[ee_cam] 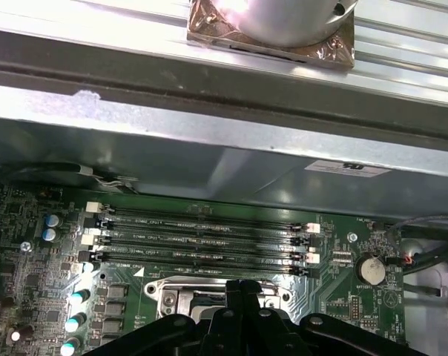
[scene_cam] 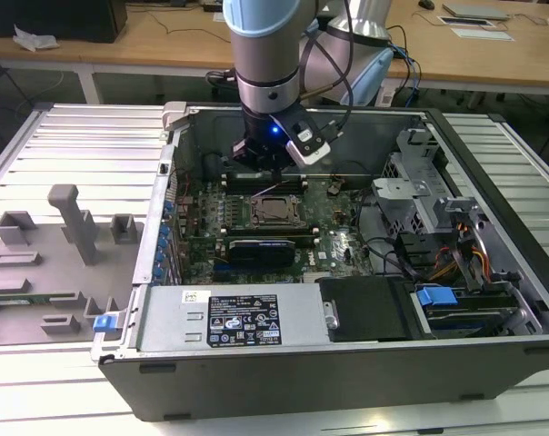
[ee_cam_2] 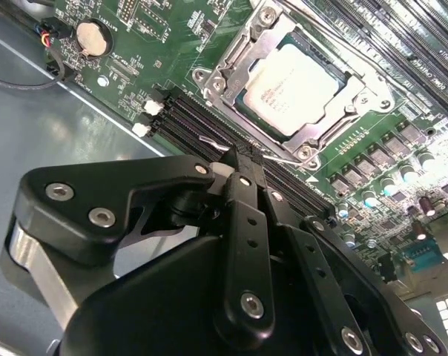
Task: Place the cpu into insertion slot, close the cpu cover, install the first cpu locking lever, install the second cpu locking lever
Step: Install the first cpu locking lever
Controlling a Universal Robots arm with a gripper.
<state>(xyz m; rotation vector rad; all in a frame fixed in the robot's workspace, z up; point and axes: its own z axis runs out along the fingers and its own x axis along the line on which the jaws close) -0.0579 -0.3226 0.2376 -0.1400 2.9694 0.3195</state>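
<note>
Silver cpu (ee_cam_2: 291, 83) seated under cpu cover (ee_cam_2: 222, 73) | hand (ee_cam_2: 242, 162) just beside | pinched closed

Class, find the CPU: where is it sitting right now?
The small flat square silver-grey metal chip lies in the window of the silver metal frame plate, mid green circuit board in the exterior view, beside the long black memory slots.
</note>
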